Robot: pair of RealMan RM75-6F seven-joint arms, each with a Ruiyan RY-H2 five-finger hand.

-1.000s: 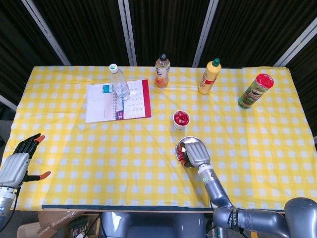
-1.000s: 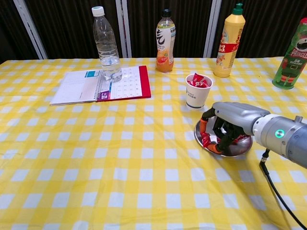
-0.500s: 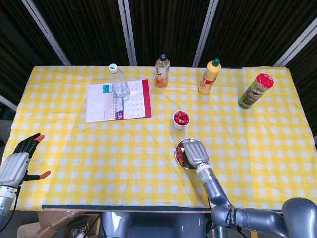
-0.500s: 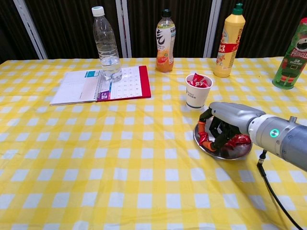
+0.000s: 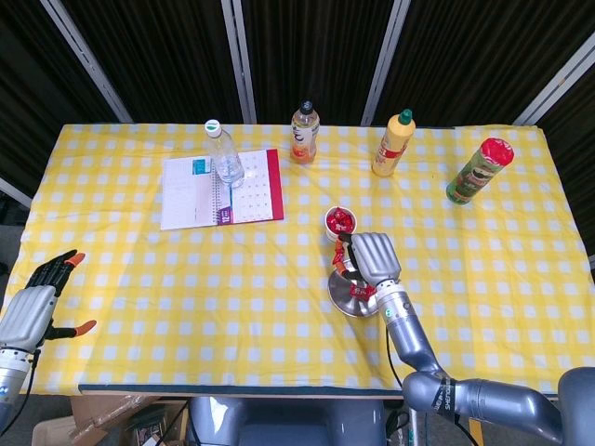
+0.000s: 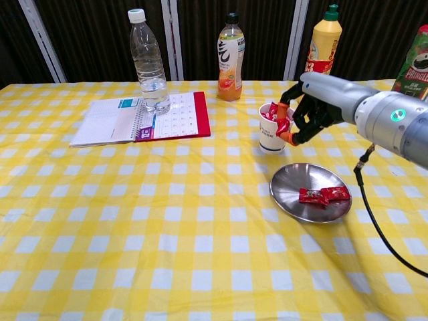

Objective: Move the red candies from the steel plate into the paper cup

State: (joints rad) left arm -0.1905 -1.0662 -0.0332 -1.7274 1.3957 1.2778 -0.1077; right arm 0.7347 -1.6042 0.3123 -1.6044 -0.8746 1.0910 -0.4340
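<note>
In the head view, the right hand (image 5: 370, 256) has lifted off the steel plate (image 5: 348, 295) at lower centre and now sits beside the paper cup (image 5: 339, 223), while the left hand (image 5: 35, 302), open and empty, stays at the lower left. In the chest view, the right hand pinches a red candy (image 6: 283, 125) at the cup rim, so I judge the drop is next; two red candies (image 6: 324, 195) remain on the plate at centre right.

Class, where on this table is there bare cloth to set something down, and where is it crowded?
Free: the near-left cloth in front of the notebook, and the right side near the steel plate. Crowded: around the paper cup, where the right hand holds a candy.
</note>
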